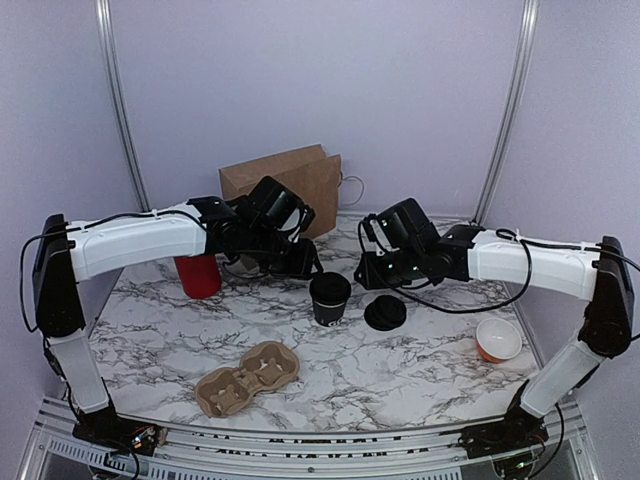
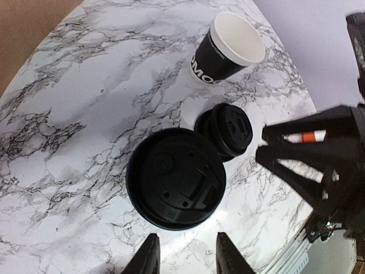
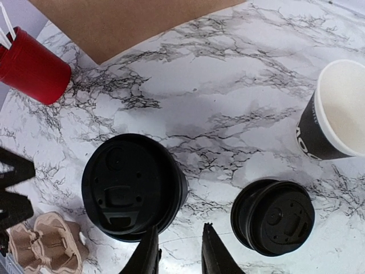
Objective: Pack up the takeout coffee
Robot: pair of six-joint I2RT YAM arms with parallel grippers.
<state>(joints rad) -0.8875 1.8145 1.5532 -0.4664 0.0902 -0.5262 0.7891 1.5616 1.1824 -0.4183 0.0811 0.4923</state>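
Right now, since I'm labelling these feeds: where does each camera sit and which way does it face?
Top external: high behind the robot, looking down on the table; left arm and right arm show.
Left wrist: on the left arm, facing down at the takeout coffee; left claw shows.
Right wrist: same, from the right arm; right claw shows.
Shared: both wrists see the takeout coffee and spare lid.

The setting is a robotics test cell staged as a café counter. A left arm (image 1: 130, 240) and a right arm (image 1: 530, 258) are bolted at the near edge of a marble-patterned table (image 1: 420, 370), enclosed by plain lavender walls (image 1: 300, 70) and aluminium posts (image 1: 118, 100). Café props include a brown paper bag (image 1: 300, 175), a pulp cup carrier (image 1: 248, 377) and the takeout coffee (image 1: 330, 298).
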